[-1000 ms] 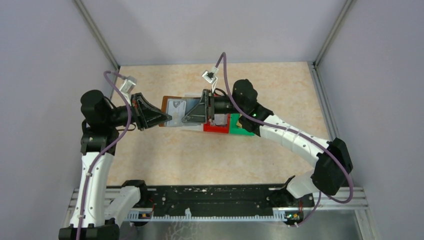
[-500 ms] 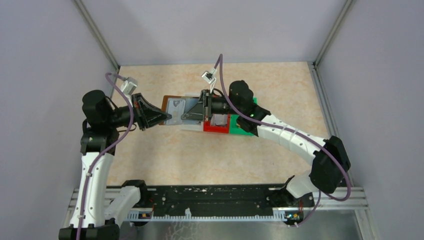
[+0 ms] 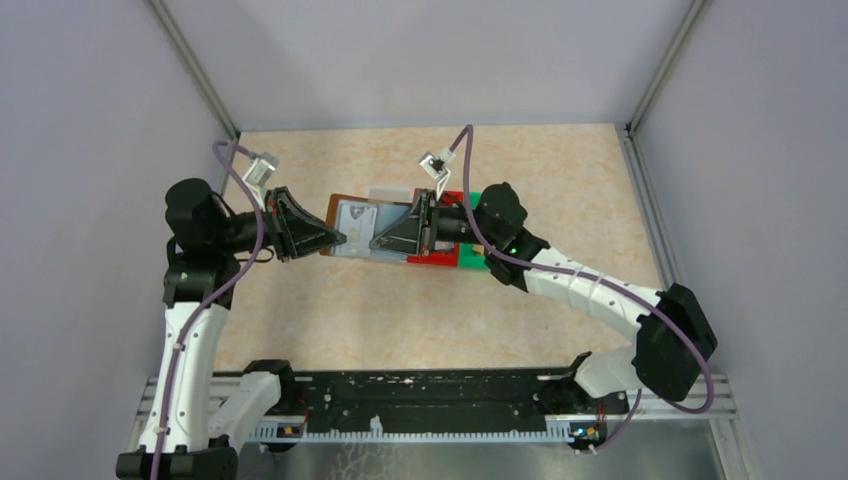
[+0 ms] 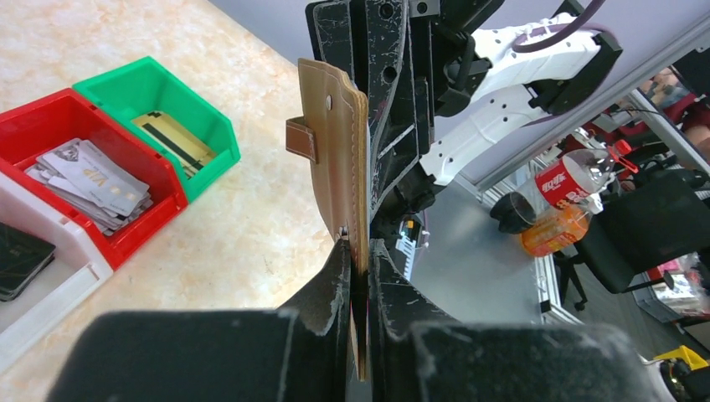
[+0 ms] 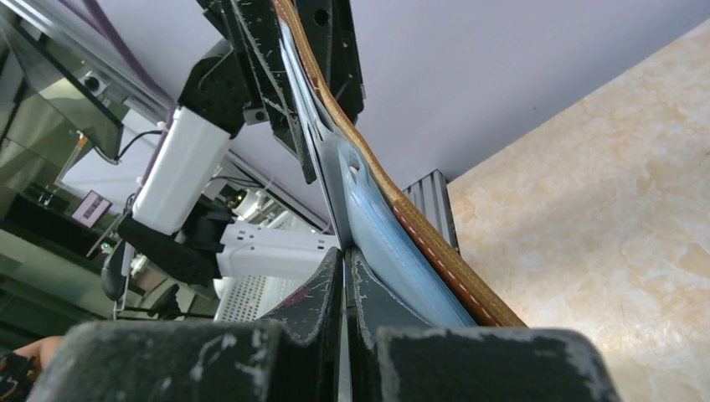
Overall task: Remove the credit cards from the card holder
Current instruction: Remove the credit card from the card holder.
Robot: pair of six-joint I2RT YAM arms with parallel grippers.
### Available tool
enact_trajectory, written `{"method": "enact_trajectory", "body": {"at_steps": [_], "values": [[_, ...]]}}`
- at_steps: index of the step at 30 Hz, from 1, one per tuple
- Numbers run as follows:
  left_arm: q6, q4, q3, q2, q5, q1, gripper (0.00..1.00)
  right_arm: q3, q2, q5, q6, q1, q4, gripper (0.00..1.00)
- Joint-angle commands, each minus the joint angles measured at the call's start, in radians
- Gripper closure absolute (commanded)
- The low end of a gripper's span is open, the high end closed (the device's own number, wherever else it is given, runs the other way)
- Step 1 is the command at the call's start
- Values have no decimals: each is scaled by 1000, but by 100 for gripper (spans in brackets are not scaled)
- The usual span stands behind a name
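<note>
The brown card holder (image 3: 338,201) hangs open above the table between both arms, pale blue sleeves (image 5: 393,243) facing up. My left gripper (image 3: 337,240) is shut on its left edge; the left wrist view shows the leather (image 4: 335,142) edge-on, pinched between the fingers (image 4: 335,276). My right gripper (image 3: 377,243) is shut on the thin edge of a silvery credit card (image 3: 358,215) that lies in the sleeves. In the right wrist view that card (image 5: 331,197) runs straight into the closed gripper (image 5: 344,261), beside the brown cover (image 5: 435,260).
Under the holder stand a red bin (image 4: 50,113) with several silvery cards (image 4: 92,180), a green bin (image 4: 201,126) with a gold card (image 4: 172,138), and a white bin (image 4: 50,289) with a black card (image 4: 17,255). Grey walls enclose the table.
My right gripper has closed on the card's edge, and its wrist has drawn back to the right and nearer. The left gripper has kept its hold on the holder.
</note>
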Motion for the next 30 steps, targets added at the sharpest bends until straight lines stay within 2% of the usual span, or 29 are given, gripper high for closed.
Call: {"method": "enact_trajectory", "body": {"at_steps": [1,5,10,11,12,13,15,18,21,27,30], "values": [[-127,118,-12,-6,67,-8,91,2,-59,-5,35,11,164,100],[-161,141,-15,-3,84,-8,88,-13,-70,1,34,7,158,100],[-126,120,-24,-8,68,-8,88,15,-56,14,34,7,141,100],[-112,107,-23,-8,66,-8,89,25,-47,14,38,7,140,97],[-104,99,-22,-8,66,-8,89,34,-40,16,41,7,136,91],[-98,93,-22,-9,66,-8,89,43,-33,20,41,7,133,78],[-87,82,-20,-10,69,-8,89,59,-23,28,40,7,120,67],[-69,68,-16,-13,64,-8,89,73,-14,48,31,10,95,64],[-57,58,-16,-13,58,-8,89,93,-2,72,19,8,54,71],[16,-2,-3,-13,40,-8,85,152,9,139,-49,15,-120,100],[8,0,-6,-8,34,-8,84,135,-26,162,-65,15,-133,100]]}}
